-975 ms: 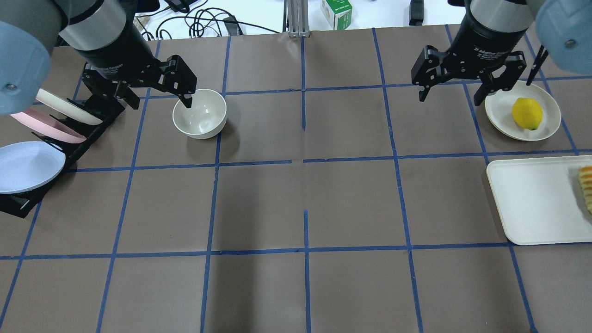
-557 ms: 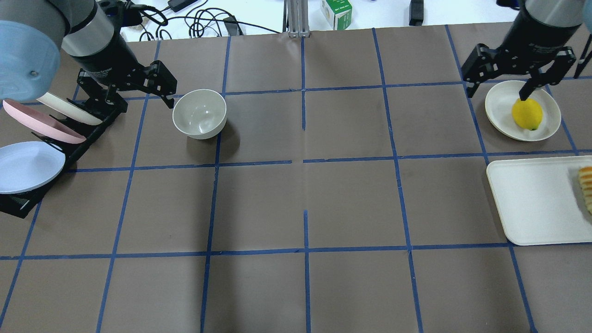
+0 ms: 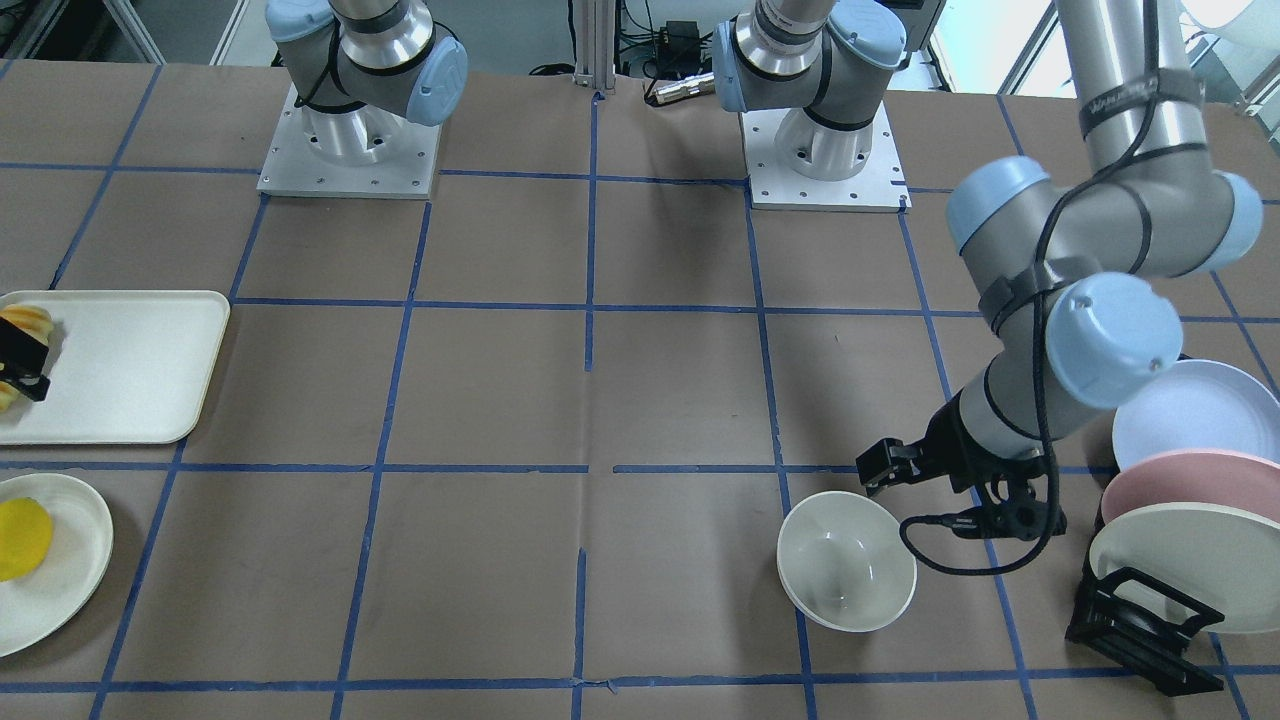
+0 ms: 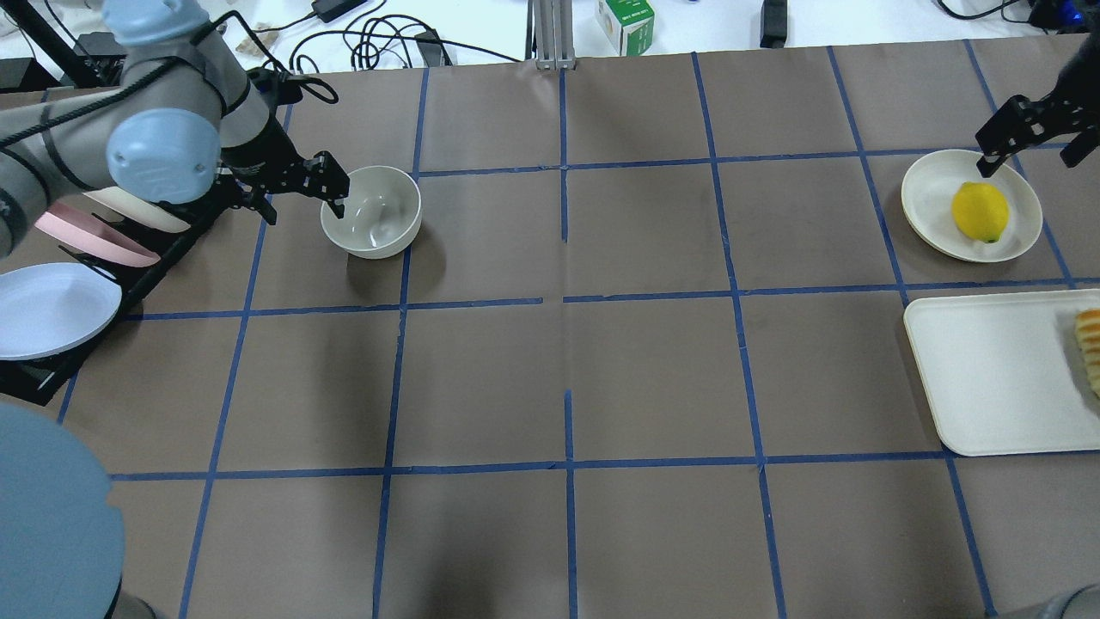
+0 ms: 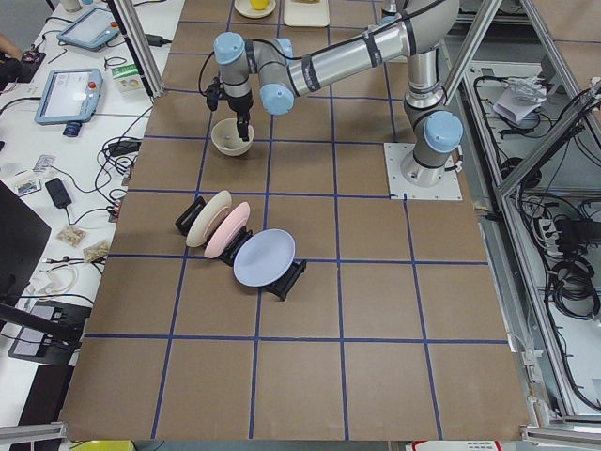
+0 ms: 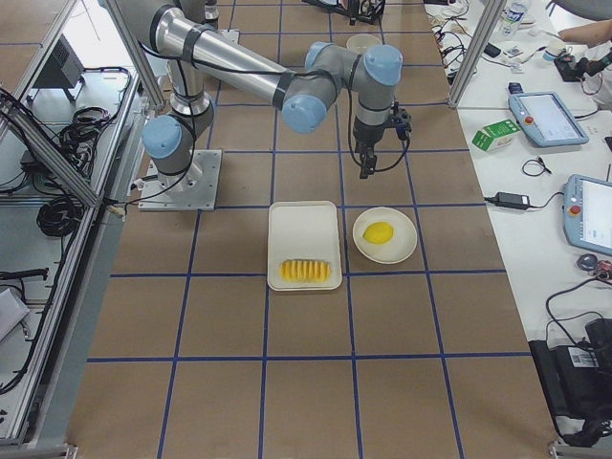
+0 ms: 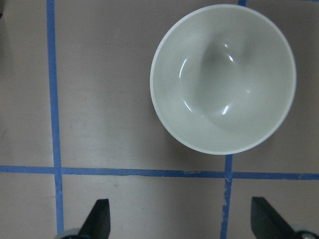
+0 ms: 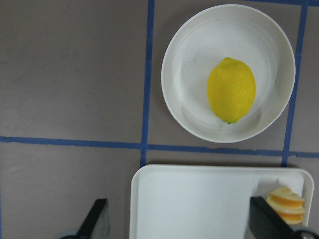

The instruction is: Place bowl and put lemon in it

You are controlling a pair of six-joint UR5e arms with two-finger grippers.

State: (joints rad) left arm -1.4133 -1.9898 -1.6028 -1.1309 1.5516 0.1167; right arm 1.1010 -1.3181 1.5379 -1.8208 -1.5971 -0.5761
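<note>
Table (image 4: 567,361): L gripper (image 7: 182,221) wide open, beside bowl (image 7: 223,78).

Left end effector (image 4: 305,211) points straight down, fingers spread wide. Right end effector (image 4: 1024,163) points down too, fingers equally wide apart.

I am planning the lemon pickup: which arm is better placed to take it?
Right. The right end effector, open, hangs near the plate holding the lemon; the left end effector, also open, is by the bowl, far across the table.
</note>
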